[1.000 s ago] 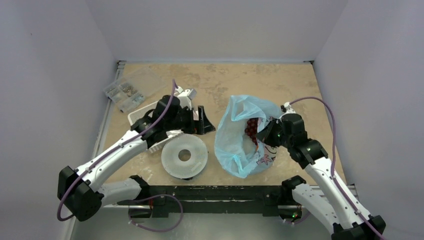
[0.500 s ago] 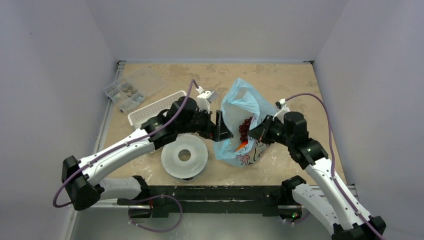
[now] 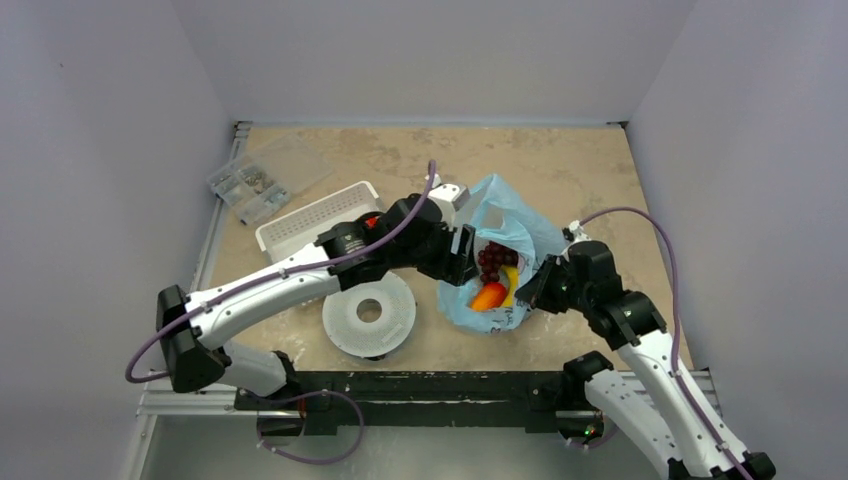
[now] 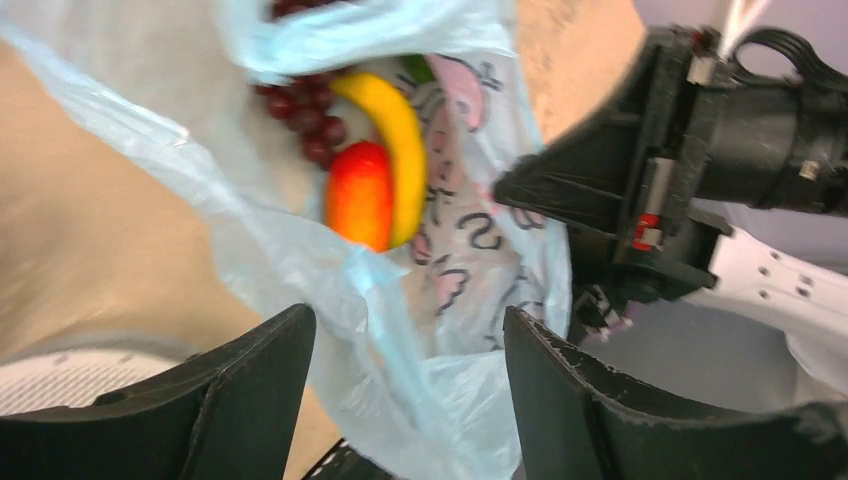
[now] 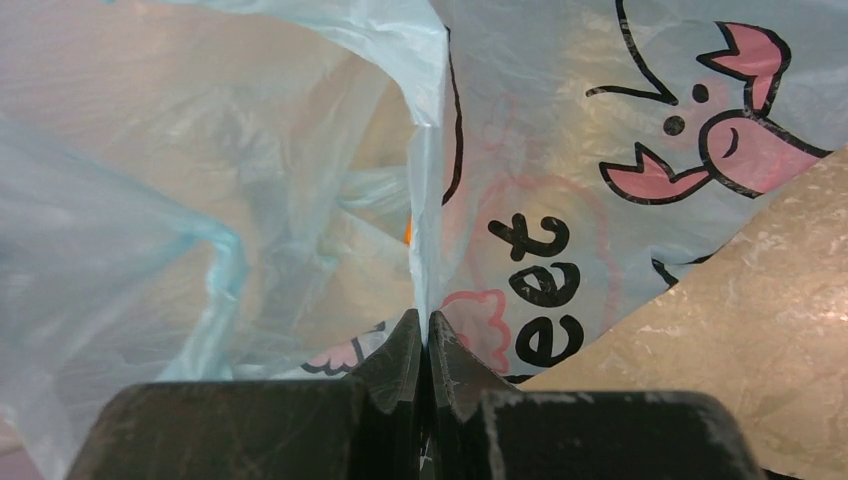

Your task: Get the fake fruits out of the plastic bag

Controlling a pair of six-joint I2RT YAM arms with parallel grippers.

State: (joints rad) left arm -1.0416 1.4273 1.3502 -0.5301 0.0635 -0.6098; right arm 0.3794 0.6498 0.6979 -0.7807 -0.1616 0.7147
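Note:
The light-blue plastic bag (image 3: 500,215) with a pink print lies right of centre, its mouth open upward. Inside it I see dark purple grapes (image 3: 494,256), a yellow piece (image 3: 511,280) and an orange-red mango (image 3: 488,296). In the left wrist view the mango (image 4: 360,195), yellow piece (image 4: 400,140) and grapes (image 4: 310,120) show through the bag (image 4: 290,260). My left gripper (image 3: 465,262) is open at the bag's left rim, a fold of bag between its fingers (image 4: 400,400). My right gripper (image 3: 528,290) is shut on the bag's edge (image 5: 428,330) at its right side.
A round white perforated disc (image 3: 368,312) lies near the front, left of the bag. A white slotted basket (image 3: 315,215) sits behind the left arm. A clear parts box (image 3: 245,185) is at the back left. Walls close in the table on three sides.
My left arm swung right from the basket to the bag's left rim. My right gripper drew the bag's edge toward the front, opening it so the mango and yellow piece show.

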